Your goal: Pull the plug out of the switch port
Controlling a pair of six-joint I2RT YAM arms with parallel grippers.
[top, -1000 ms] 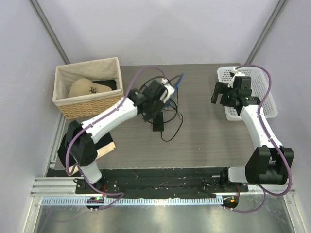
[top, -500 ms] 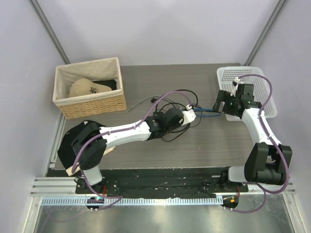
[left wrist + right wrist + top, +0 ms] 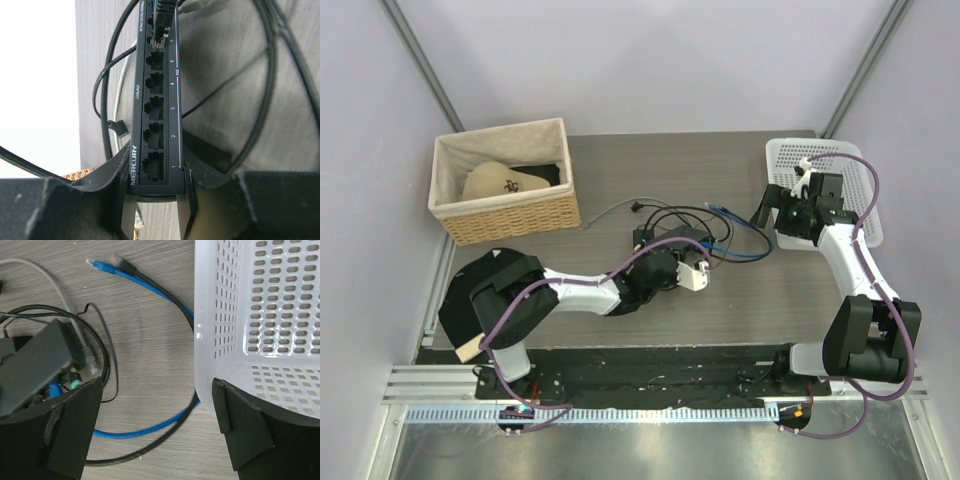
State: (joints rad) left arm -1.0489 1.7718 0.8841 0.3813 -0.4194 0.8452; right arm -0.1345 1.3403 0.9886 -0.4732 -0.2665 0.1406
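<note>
My left gripper (image 3: 672,268) is shut on the end of the flat black switch (image 3: 157,100), one jaw on each side next to port 1 (image 3: 154,167). Ports 1 to 5 stand empty and a black plug (image 3: 161,20) sits in a port at the far end. One blue plug (image 3: 102,265) lies loose on the table, also seen from above (image 3: 713,207). Its blue cable (image 3: 145,427) loops back toward the switch (image 3: 35,362), where a blue bit shows; I cannot tell if it is seated. My right gripper (image 3: 155,440) is open above the cable by the basket's corner.
A white plastic basket (image 3: 855,205) stands at the right, its corner (image 3: 220,340) between my right fingers. A wicker basket (image 3: 505,205) stands at the back left. Black cords (image 3: 695,215) and a grey cable (image 3: 610,208) tangle round the switch.
My left arm has lowered the switch and drawn nearer. The blue cable, stretched toward my right gripper half a second ago, now lies slack with one plug loose.
</note>
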